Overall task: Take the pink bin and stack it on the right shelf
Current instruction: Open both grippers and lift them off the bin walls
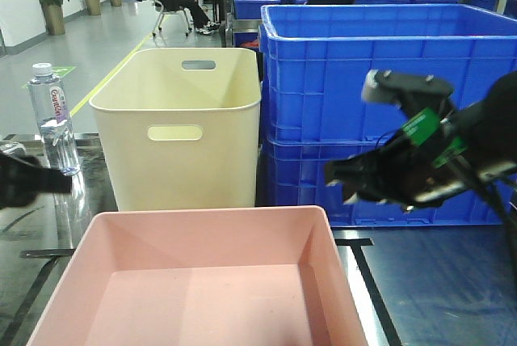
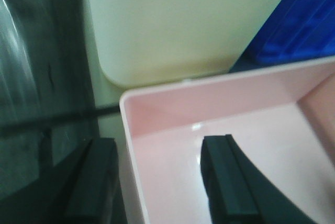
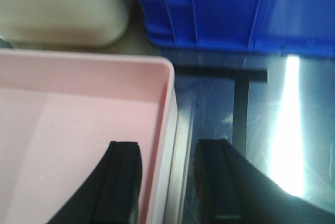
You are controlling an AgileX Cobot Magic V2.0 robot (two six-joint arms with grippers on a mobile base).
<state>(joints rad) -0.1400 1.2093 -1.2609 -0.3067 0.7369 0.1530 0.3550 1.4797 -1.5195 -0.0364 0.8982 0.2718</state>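
Left end effector (image 2: 159, 182), fingers apart, straddles the pink bin's (image 2: 251, 145) left wall in the wrist view: one finger (image 2: 97, 182) outside, one inside. Right end effector (image 3: 167, 182), also spread, straddles the bin's right wall, w/ the outer finger (image 3: 217, 182) over the glossy right shelf (image 3: 293, 145) & its black tape strips (image 3: 238, 103). We see the bin at 6 o'clock in the front view; cream bin (image 1: 182, 124) just behind at 12, blue crates (image 1: 380, 103) at 2, a water bottle (image 1: 52, 116) at 10.
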